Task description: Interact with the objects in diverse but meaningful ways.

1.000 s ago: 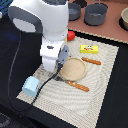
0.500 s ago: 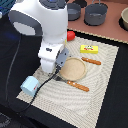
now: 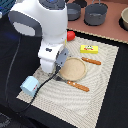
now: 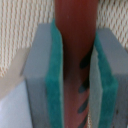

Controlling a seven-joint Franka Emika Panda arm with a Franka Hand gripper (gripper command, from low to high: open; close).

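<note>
Where the exterior view looks down on the dark surface [image 3: 10,60], one white robot arm [image 3: 42,30] stands over a pale striped woven mat [image 3: 102,80]. Its end effector is low at the mat, next to one round tan plate [image 3: 74,68], and the arm body hides the fingertips, so from this view I cannot tell how wide they are. The plate carries nothing that I can see. Two grey round pots [image 3: 95,14] stand at the far edge, and I cannot see into them. On the mat lie one yellow rectangular block [image 3: 88,48], one orange-handled knife [image 3: 91,61] on the far side of the plate and one orange-handled fork [image 3: 77,85] on the near side. One red tomato-like ball [image 3: 71,35] shows partly behind the arm. One pale blue carton [image 3: 29,85] rests at the mat's corner on the exterior view's left, well apart from the block.

The wrist view shows what the other view hides: the end effector [image 4: 77,107] is closed onto one reddish-brown sausage-like stick [image 4: 75,45]. Both teal pads [image 4: 54,85] touch the stick's sides, with grey finger blocks [image 4: 37,90] behind them. Dark marks are on the lower part of the stick. Around the fingers the striped mat and, at the lower left, a pale bluish object are visible.
</note>
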